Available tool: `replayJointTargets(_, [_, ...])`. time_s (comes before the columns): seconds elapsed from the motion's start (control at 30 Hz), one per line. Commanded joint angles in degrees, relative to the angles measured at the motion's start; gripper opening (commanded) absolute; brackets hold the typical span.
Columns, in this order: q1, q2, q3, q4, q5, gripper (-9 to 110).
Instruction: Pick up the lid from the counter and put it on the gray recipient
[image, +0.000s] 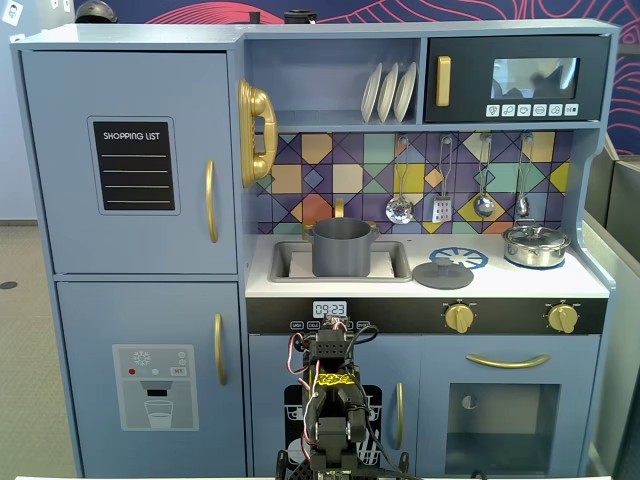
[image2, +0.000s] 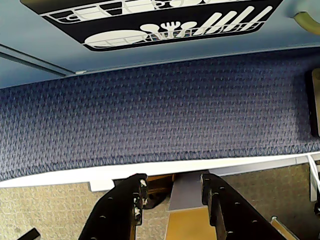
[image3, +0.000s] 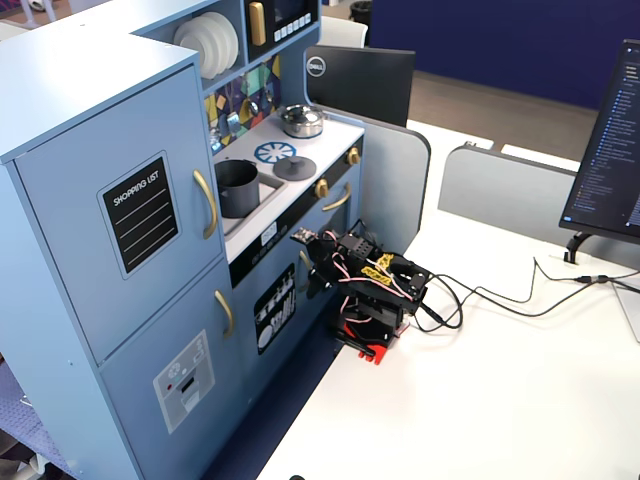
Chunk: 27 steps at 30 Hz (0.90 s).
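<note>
We see a blue toy kitchen (image: 130, 400) with white plates (image: 388, 92) on its shelf, a shiny steel pot (image: 536, 246) on the counter's right, and utensils (image: 460, 190) hanging on the tiled backsplash. Blue carpet (image2: 160, 110) shows below.

Sitting in the sink, the pot (image: 342, 247), mouth open upward and uncovered. Lying flat on the bench just right of it, the lid (image: 443, 273), bare room all around. Standing well right, the steel pot (image: 536, 245). Hanging above the bench, utensils (image: 400, 207), with the shelf (image: 420, 126) narrowing approach from overhead.
</note>
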Motion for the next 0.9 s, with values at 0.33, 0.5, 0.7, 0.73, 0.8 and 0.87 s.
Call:
replayJointTargets(0.33, [3.6,-0.26,0.18,10.28,-2.29,0])
replayJointTargets(0.5, [5.71,-0.35,-0.62,5.8,-3.6,0])
replayJointTargets(0.7, [10.28,-5.8,-15.03,-5.01,-9.32,0])
replayJointTargets(0.73, [11.16,-7.21,-18.28,-7.29,-8.96,0])
replayJointTargets(0.8, [13.89,-9.14,-23.38,-13.01,-10.55,0])
replayJointTargets(0.87, [16.35,-10.72,-27.07,-20.04,-11.43,0])
